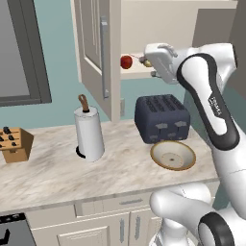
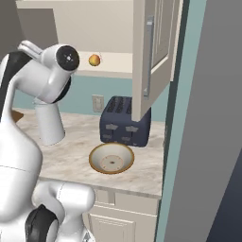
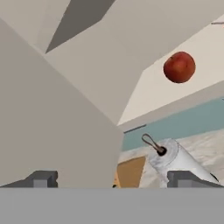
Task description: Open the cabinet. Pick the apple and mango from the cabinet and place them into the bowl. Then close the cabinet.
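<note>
— Where was the fruit?

— The apple (image 1: 126, 61) sat on the shelf inside the cabinet (image 1: 98, 48), near its open edge. The mango (image 2: 94, 60) lay on the same shelf, further along. Both doors stood open.

— So how far along?

— Opening looked done. Neither fruit was picked, the bowl (image 1: 173, 155) on the surface (image 1: 53, 168) held nothing, and closing remained.

— And the tool?

— The tool (image 3: 111, 179) was spread wide and gripped nothing; the apple was up to the right in the hand view, well apart from the tips.

— Anything hard to see?

— In the left view the arm covered most of the mango. The toaster (image 1: 161, 117) stood behind the bowl, the paper towel roll (image 1: 89, 132) to its left.
</note>
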Robot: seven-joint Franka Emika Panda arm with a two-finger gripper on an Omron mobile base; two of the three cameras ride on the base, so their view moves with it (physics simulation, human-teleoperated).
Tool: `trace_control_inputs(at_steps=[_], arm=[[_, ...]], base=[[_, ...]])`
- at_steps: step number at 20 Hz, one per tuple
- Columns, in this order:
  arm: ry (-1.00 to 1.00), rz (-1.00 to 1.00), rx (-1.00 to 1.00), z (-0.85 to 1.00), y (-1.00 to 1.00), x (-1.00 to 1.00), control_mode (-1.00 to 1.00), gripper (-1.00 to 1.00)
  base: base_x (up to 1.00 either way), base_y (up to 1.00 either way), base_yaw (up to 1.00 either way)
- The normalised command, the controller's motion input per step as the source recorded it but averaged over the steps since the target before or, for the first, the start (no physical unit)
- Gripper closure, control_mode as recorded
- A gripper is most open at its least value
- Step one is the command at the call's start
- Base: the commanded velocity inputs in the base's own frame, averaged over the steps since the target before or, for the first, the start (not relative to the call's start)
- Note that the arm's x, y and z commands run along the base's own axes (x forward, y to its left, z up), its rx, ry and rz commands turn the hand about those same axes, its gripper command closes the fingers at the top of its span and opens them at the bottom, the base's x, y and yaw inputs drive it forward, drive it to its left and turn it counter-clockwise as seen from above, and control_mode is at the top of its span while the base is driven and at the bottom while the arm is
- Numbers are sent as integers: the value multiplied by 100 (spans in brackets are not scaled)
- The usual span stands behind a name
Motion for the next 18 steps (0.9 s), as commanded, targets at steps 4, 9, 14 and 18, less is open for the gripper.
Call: trace_control_inputs(at_steps=[4, 9, 14, 18], arm=[[-11, -8, -39, -4, -34, 0, -100, -100], [-1, -19, -38, -5, -6, 18, -100, -100], [0, -16, -10, -2, 0, 81, -100, -100], [0, -4, -3, -17, 0, 83, -100, -100]], base=[[0, 0, 0], [0, 0, 0], [0, 0, 0], [0, 0, 0]])
